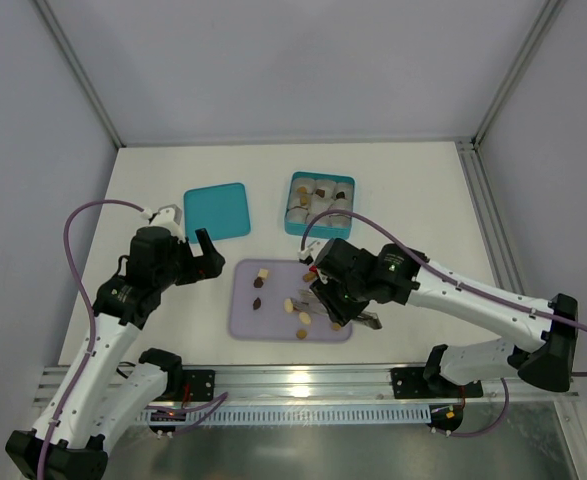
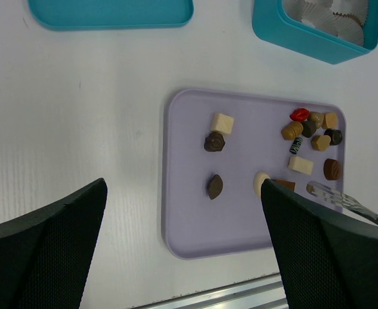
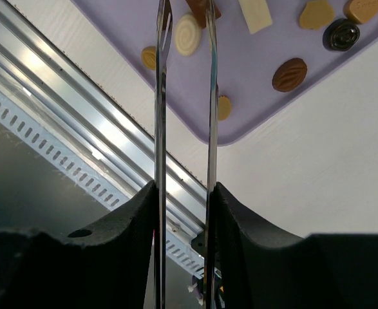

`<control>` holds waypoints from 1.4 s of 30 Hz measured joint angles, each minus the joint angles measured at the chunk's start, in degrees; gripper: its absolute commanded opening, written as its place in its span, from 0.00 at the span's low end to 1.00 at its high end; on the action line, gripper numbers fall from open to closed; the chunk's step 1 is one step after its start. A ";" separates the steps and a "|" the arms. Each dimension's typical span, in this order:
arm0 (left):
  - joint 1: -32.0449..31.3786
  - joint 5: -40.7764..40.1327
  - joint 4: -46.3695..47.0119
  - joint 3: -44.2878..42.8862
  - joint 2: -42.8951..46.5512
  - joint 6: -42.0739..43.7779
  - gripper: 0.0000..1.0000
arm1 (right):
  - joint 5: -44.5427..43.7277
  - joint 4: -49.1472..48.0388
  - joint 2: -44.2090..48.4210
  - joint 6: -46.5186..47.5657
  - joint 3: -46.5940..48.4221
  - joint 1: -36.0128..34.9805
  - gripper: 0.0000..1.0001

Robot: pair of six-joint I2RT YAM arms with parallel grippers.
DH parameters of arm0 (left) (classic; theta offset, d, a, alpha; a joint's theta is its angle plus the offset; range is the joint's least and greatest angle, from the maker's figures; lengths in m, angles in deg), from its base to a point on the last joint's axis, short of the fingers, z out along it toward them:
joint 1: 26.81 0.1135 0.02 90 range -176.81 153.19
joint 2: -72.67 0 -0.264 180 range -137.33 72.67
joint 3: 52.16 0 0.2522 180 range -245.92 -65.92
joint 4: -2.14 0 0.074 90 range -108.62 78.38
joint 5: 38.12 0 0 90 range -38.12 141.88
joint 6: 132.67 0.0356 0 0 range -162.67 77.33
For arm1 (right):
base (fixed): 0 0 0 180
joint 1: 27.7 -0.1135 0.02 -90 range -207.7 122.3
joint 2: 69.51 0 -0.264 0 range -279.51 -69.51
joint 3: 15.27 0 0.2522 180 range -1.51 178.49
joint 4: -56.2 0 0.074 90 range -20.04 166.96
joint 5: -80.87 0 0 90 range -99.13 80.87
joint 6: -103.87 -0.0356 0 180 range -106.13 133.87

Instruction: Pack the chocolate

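- Right wrist view: the chocolates (image 3: 289, 74) lie loose on the lilac tray (image 3: 253, 96), just ahead of the right gripper (image 3: 183, 193).
- It clamps thin tweezers (image 3: 210, 96), likely because the pieces are too small for its fingers.
- The left gripper (image 2: 182, 238) hangs spread wide, empty, over the table left of the tray.

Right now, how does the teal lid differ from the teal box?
The teal lid is shallow and flat with nothing on it; the teal box is deeper and holds grey-white paper cups. The lid lies left of the box, apart from it. Both are the same teal, square with rounded corners, beyond the purple tray.
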 measured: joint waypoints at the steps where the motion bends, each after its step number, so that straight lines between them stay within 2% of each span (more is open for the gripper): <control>1: 0.00 0.02 0.00 0.00 0.00 0.02 1.00 | 0.00 0.09 -0.02 0.02 -0.35 -0.28 0.42; 42: 0.00 0.02 0.00 0.00 -0.04 0.02 1.00 | -3.76 -1.79 -8.52 1.90 -0.79 -0.90 0.44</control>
